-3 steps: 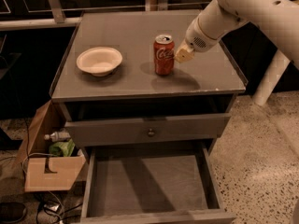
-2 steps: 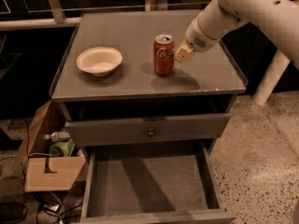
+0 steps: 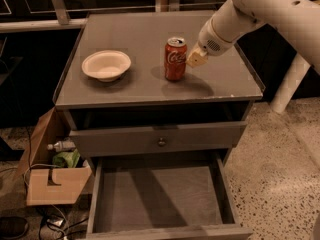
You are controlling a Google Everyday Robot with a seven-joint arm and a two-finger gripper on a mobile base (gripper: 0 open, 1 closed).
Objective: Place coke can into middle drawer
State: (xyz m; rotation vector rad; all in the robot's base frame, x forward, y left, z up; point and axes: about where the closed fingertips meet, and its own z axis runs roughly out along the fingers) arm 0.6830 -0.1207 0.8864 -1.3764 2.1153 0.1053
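The coke can (image 3: 175, 59) is a red can with a silver top. It stands upright on the grey cabinet top (image 3: 135, 86), right of centre. My gripper (image 3: 196, 58) hangs from the white arm just to the right of the can, at the height of its body, very close to it or touching it. The middle drawer (image 3: 157, 199) is pulled wide open below, low at the front of the cabinet, and its dark-grey floor is bare.
A cream round bowl (image 3: 106, 65) sits on the cabinet top left of the can. A grey drawer front with a round knob (image 3: 161, 142) sticks out slightly above the open drawer. A cardboard box (image 3: 52, 181) stands on the floor at left. A white post (image 3: 290, 84) is at right.
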